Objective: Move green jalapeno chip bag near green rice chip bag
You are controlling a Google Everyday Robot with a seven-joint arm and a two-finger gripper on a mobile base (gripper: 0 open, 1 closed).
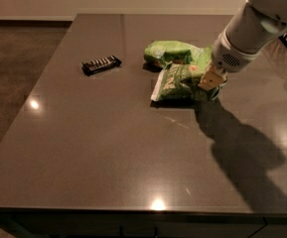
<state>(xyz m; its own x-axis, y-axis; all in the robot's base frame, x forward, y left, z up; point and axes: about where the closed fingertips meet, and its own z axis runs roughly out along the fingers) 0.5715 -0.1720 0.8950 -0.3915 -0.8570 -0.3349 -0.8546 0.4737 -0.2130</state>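
The green jalapeno chip bag (pixel 179 82), olive-green with white lettering and a white left edge strip, lies on the dark table, its far edge touching or overlapping the green rice chip bag (pixel 173 53), a lumpy lime-green bag just behind it. My gripper (pixel 210 81) comes in from the upper right and sits at the jalapeno bag's right end, opening to let go of that end. The bag's right edge is hidden behind the fingers.
A black candy bar (pixel 101 64) lies on the table to the left of the bags. The dark grey table (pixel 108 148) extends toward the front edge. The arm casts a broad shadow at the right front. Floor lies beyond the left edge.
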